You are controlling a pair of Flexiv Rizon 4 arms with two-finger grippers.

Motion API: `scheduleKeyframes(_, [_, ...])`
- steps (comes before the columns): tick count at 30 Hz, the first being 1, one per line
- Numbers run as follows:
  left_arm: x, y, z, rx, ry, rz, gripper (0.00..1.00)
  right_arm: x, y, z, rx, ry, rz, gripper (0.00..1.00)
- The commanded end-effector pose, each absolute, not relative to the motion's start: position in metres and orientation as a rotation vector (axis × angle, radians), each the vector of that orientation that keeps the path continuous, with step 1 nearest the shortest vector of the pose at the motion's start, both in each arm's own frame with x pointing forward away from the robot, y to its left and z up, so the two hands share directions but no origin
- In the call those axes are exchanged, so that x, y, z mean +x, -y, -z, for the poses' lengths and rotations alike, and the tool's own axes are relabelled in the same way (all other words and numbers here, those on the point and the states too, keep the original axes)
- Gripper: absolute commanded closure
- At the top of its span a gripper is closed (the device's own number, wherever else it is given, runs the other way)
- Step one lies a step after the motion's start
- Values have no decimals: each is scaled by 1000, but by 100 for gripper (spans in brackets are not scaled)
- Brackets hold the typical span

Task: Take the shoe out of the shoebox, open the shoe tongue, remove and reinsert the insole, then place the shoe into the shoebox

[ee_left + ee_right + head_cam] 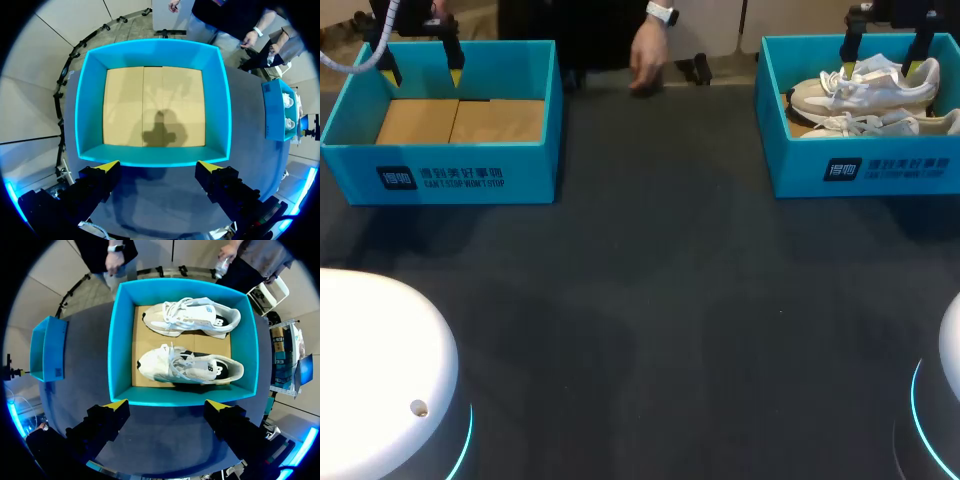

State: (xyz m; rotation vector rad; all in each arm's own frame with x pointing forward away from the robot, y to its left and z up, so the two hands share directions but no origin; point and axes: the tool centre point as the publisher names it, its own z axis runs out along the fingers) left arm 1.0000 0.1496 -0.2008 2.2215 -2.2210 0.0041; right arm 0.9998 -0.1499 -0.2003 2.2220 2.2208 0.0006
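Two white sneakers lie side by side on their soles in the turquoise shoebox (860, 165) at the far right of the table. The far shoe (192, 317) and the near shoe (187, 365) rest on the box's cardboard floor, toes pointing the same way. My right gripper (166, 406) hangs open above the box's near wall (120, 340), touching nothing; in the head view the right gripper (882, 68) stands over the shoes (865, 90). My left gripper (420, 62) hovers open over a second, empty turquoise box (450, 175). From the wrist, the left gripper (159, 167) is above that box's near wall (90, 100).
A person's hand (645, 60) hangs at the table's far edge between the two boxes. The dark table top (650, 300) stretches between and in front of the boxes. White rounded arm bases (370, 370) sit at the near corners.
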Motion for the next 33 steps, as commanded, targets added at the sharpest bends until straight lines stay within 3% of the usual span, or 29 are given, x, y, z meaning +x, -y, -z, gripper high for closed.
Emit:
scheduleKeyframes(1, [1000,-150,200,2222,2221,-2,0,1000,150,200,2222,-2221,0,0])
scheduleKeyframes(15, [1000,-150,200,2222,2221,-2,0,998,163,207,2275,-2160,-24,0])
scheduleKeyframes(33, [1000,-150,200,2222,2221,-2,0,1007,288,249,2280,-1898,178,0])
